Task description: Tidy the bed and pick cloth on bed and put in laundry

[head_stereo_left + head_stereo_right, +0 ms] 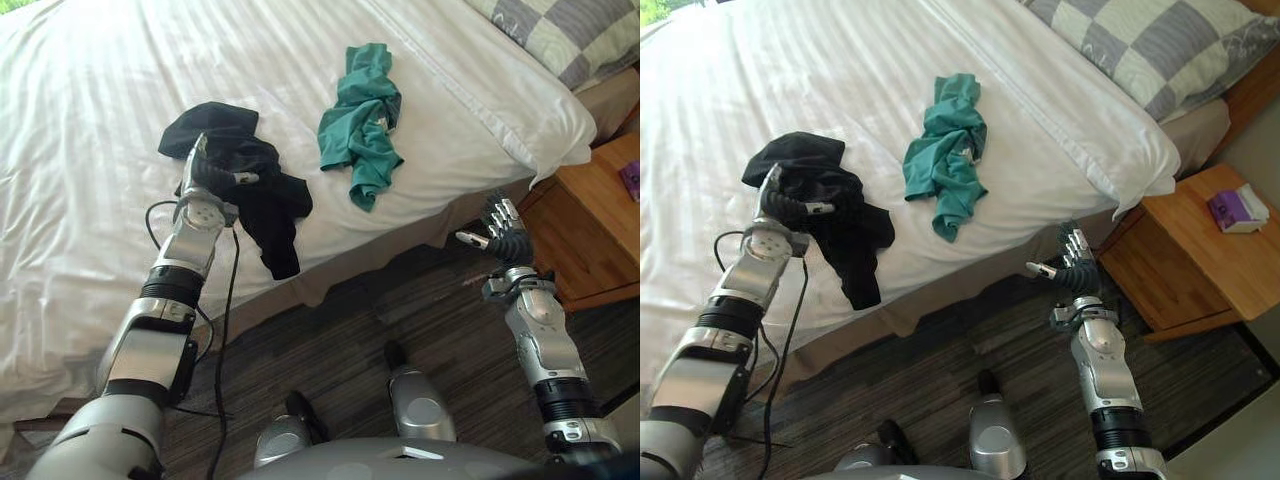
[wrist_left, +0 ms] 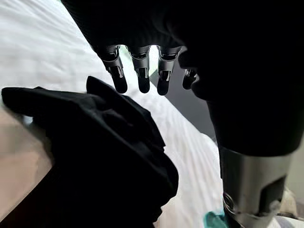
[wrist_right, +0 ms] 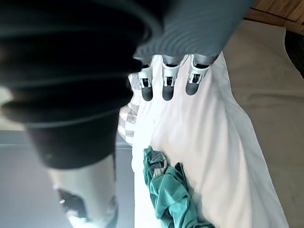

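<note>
In the head views the black cloth (image 1: 265, 205) lies at the near edge of the bed (image 1: 100, 120), one end hanging over it, with the left hand (image 1: 205, 185) over it. The teal cloth (image 1: 360, 125) lies on the bed nearer its head, and the right hand (image 1: 505, 235) hangs off the bed's near edge. The left wrist view shows that hand's fingers (image 2: 142, 78) straight and spread, gripping nothing, just above the black cloth, and the right wrist view shows the other's fingers (image 3: 167, 85) straight, side by side, empty.

**Silver arms, dark-tipped hands**

The left hand (image 1: 208, 178) and the right hand (image 1: 1072, 262) are built of silver fingers (image 2: 141, 71) capped with dark tips. Behind each hand a dark ribbed cover (image 3: 61, 80) is fitted, then silver-grey arm shells (image 1: 148, 345) banded in black.
</note>
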